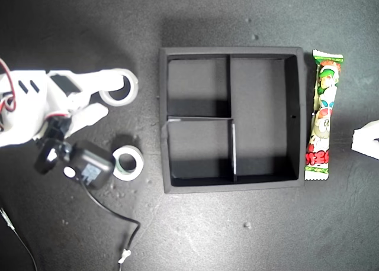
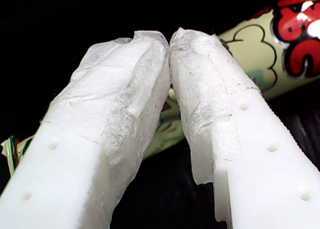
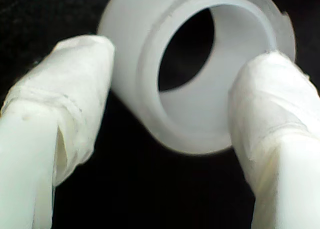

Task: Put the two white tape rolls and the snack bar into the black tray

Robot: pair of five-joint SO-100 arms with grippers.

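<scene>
The exterior view looked straight down on a dark table [image 1: 195, 235]. A square black tray [image 1: 233, 119] sat in the middle, its thin dividers forming two small compartments on the exterior view's left and one long compartment on its right; all three held nothing. A snack bar [image 1: 322, 115] lay flat on the table just beside the tray's outer wall on the exterior view's right, parallel to that wall.

On the exterior view's left, my second gripper [image 1: 112, 93] reached toward a white tape roll [image 1: 120, 88]. In the second wrist view, its fingers [image 3: 60, 89] were spread apart with that roll [image 3: 195, 64] between them, and one finger touched its rim. A second white tape roll [image 1: 128, 163], with a greyish-green core, lay flat on the table nearer the tray.

My first gripper [image 1: 355, 142] showed only at the exterior view's right edge. In the first wrist view its fingers [image 2: 125, 89] were pressed together, holding nothing, with the snack bar [image 2: 250, 54] just beyond them.
</scene>
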